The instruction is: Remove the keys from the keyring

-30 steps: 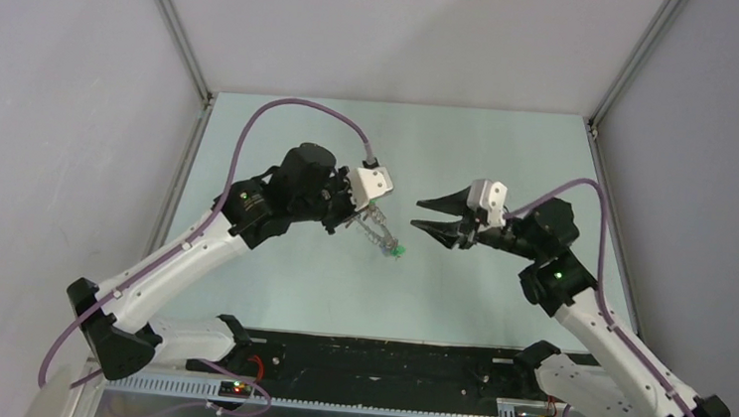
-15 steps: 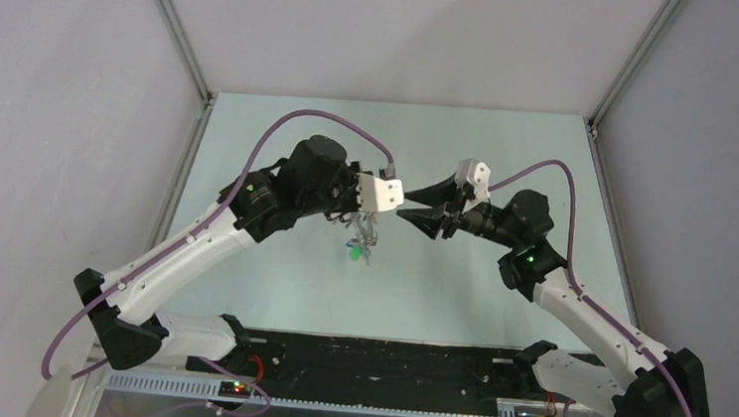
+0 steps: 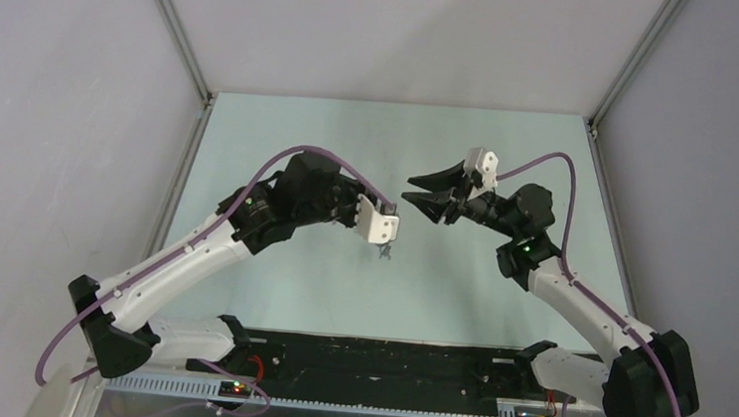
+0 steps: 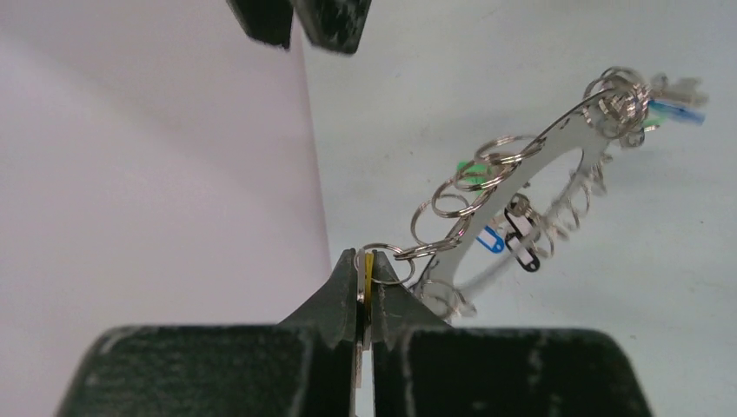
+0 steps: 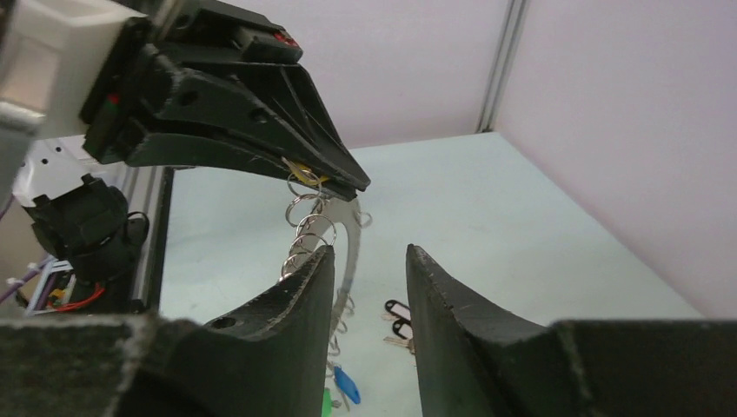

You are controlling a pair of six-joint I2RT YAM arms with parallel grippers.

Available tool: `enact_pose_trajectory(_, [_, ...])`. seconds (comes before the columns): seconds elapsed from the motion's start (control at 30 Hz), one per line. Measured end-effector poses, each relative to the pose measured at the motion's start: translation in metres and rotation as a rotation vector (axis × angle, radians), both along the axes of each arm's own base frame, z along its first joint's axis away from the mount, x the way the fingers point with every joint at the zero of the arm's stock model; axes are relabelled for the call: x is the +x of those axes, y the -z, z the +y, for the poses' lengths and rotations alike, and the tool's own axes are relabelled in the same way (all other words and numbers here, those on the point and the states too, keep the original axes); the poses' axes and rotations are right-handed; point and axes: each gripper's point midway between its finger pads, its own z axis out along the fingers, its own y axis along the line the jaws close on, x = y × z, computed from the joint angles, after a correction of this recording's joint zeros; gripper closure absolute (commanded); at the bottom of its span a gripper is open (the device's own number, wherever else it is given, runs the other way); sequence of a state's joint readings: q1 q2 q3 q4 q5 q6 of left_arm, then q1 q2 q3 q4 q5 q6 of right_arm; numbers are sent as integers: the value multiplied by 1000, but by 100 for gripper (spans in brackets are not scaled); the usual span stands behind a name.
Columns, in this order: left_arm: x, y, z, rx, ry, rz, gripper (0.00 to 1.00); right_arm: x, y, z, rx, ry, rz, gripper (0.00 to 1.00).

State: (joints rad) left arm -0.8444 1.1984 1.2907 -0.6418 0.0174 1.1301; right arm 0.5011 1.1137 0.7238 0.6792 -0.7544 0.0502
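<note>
My left gripper (image 4: 366, 265) is shut on a yellow-tagged key and its small split ring, high above the table. The keyring (image 4: 565, 139), a flat grey metal ring fringed with small split rings, hangs from that grip and tilts away. Keys with blue (image 4: 491, 241), dark (image 4: 524, 252) and green (image 4: 470, 170) tags hang round it. In the top view the bunch (image 3: 384, 254) dangles under the left gripper (image 3: 384, 236). My right gripper (image 5: 369, 256) is open and empty, its jaws just in front of the keyring (image 5: 351, 234); it shows in the top view (image 3: 408, 192) to the right of the left one.
Two dark-tagged keys (image 5: 400, 319) show beyond the ring, apparently hanging from it above the pale green table (image 3: 479, 287); I cannot tell for sure. Grey walls (image 3: 75, 96) close in the left, back and right sides. The arm bases and a black rail (image 3: 384, 359) run along the near edge.
The left wrist has turned, and the bunch still hangs from it in about the same place. The right gripper has moved slightly left, still open.
</note>
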Motion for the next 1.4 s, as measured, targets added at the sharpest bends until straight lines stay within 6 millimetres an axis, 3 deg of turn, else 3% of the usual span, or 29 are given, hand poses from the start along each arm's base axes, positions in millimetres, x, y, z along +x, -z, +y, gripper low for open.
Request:
enact_pose_trajectory(0.2, [-8,1,-10,-15,119,-77,100,4,7,10,-16,-66,43,64])
enact_pose_trajectory(0.5, [-9,-19,-27,-80,196,-150,100,-6,2,17,-23,-160,23,66])
enact_pose_trajectory(1.4, [-9,-25,-33,-99,221,-168,100,-26,18,34,-76,-238,32,76])
